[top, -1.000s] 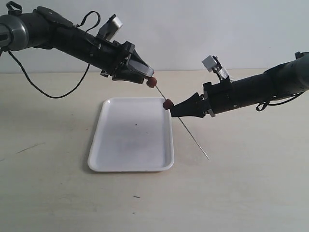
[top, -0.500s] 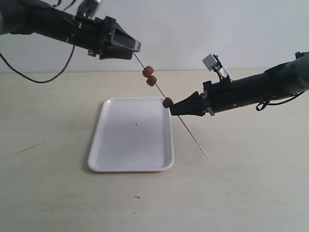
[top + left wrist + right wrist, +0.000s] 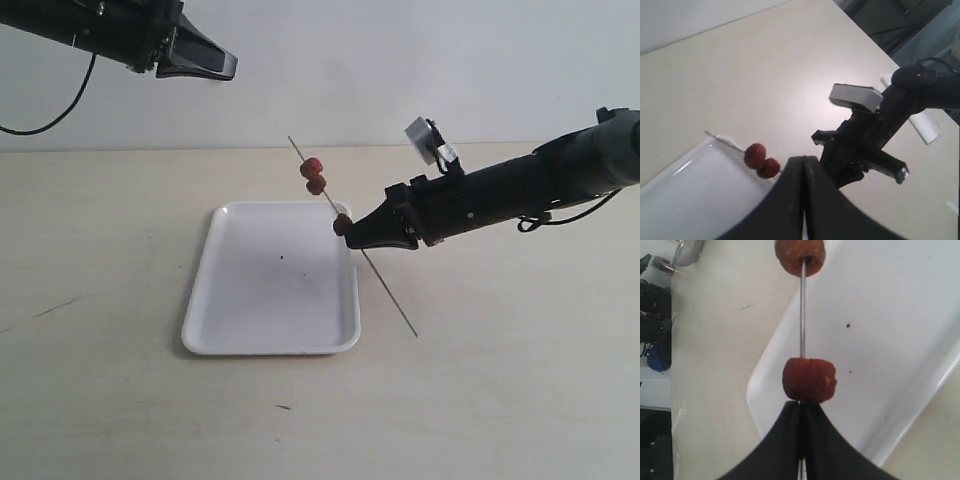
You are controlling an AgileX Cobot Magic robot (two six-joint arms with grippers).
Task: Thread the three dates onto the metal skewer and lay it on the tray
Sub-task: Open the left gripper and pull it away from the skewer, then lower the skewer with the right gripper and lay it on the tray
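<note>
The thin metal skewer (image 3: 385, 286) slants in the air over the right edge of the white tray (image 3: 260, 300). All three dates sit on it: two touching near its upper end (image 3: 313, 175), one (image 3: 342, 224) lower, right against my right gripper (image 3: 352, 229). That gripper is shut on the skewer; in the right wrist view the rod (image 3: 802, 315) runs out of the closed jaws through the near date (image 3: 809, 379) to another date (image 3: 800, 255). My left gripper (image 3: 228, 68) is high at the upper left, shut and holding nothing. From the left wrist view the two upper dates (image 3: 761, 161) show over the tray (image 3: 690, 195).
The tray lies flat on a pale table (image 3: 520, 380) with a small dark speck (image 3: 282, 257) on its floor. A white wall stands behind. The right arm (image 3: 520, 180) reaches in low from the right.
My left gripper has let go of the skewer's upper end and risen away to the upper left. The skewer, held by the right gripper alone, has shifted slightly left.
</note>
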